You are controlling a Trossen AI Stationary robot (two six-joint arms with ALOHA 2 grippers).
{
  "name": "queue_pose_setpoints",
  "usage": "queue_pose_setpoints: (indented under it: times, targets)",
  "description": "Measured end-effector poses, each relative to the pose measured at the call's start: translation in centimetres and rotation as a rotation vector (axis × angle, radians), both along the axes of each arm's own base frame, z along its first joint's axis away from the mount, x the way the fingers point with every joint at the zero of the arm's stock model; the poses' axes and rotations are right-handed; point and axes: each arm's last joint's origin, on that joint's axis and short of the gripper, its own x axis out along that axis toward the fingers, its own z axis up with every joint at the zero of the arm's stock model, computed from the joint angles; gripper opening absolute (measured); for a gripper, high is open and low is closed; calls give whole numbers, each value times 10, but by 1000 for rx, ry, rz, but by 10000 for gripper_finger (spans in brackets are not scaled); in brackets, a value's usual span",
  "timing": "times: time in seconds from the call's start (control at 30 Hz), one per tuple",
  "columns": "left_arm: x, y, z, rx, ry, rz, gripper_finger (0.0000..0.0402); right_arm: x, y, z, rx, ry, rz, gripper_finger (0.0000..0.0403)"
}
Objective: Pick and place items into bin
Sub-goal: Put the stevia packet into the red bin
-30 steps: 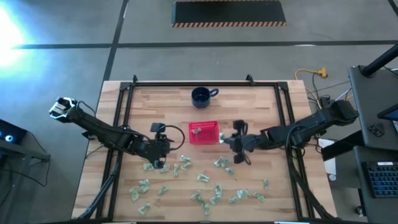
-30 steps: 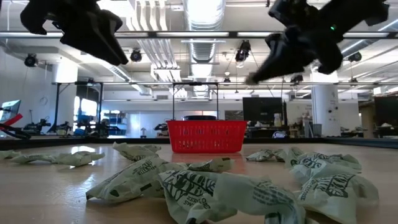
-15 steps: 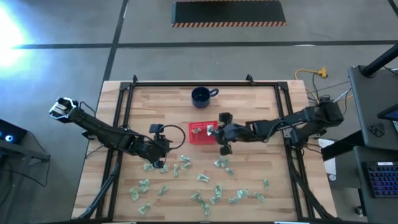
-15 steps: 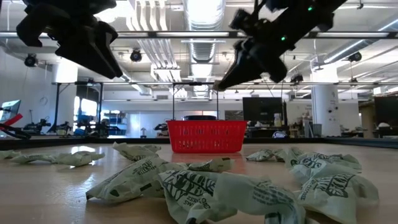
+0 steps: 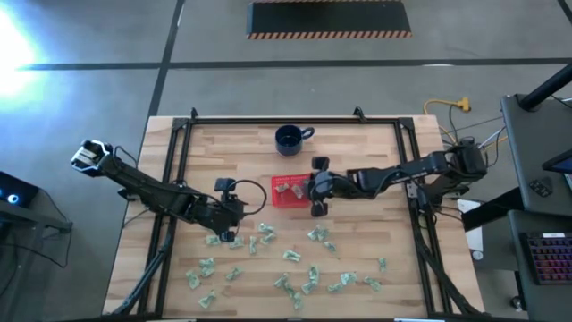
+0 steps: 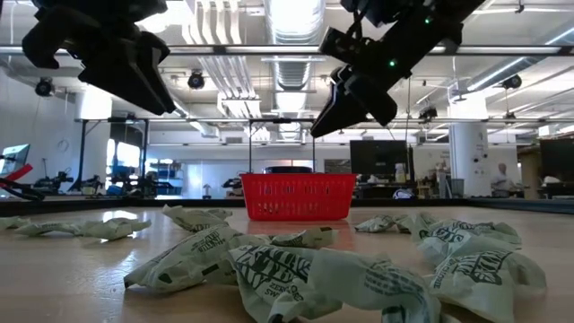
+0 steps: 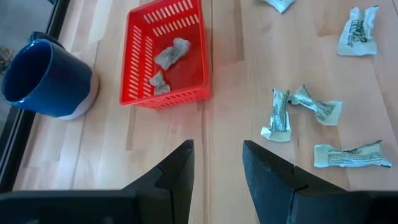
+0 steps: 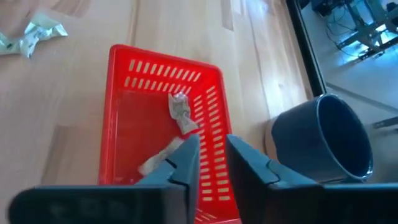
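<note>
The red bin [image 5: 292, 178] sits mid-table with two crumpled pale green-and-whitish items [image 8: 180, 112] lying on its floor. Several more items [image 5: 295, 268] are scattered over the table's near half and fill the low view's foreground [image 6: 296, 269]. My right gripper [image 5: 310, 188] hovers over the bin's right edge. Its fingers stand a little apart, with nothing between them [image 8: 211, 162]. My left gripper [image 5: 234, 224] hangs open above the table left of the bin, over loose items. Its wrist view shows bare wood between the fingers [image 7: 217, 168].
A dark blue mug [image 5: 288, 138] stands just beyond the bin toward the far edge, also seen as mug [image 8: 323, 137]. A black metal frame [image 5: 179, 152] runs along the table's left, right and far sides. Bare wood lies on both sides of the bin.
My right gripper has travelled toward the table's left, from the wood right of the bin to above the bin's right edge. My left arm has sunk slightly, and the scattered items have not moved.
</note>
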Motion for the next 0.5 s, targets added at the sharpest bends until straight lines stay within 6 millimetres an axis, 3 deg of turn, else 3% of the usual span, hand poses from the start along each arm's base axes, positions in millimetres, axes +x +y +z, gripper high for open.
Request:
queue_pose_setpoints:
  times: [0.23,0.5]
  targets:
    - [-8,-1,-7,-127,137,-41,121,-12,5,8,13,54,31,116]
    - [-35,3,-20,-296,420,174,121,-28,21,19,115,94,180,110]
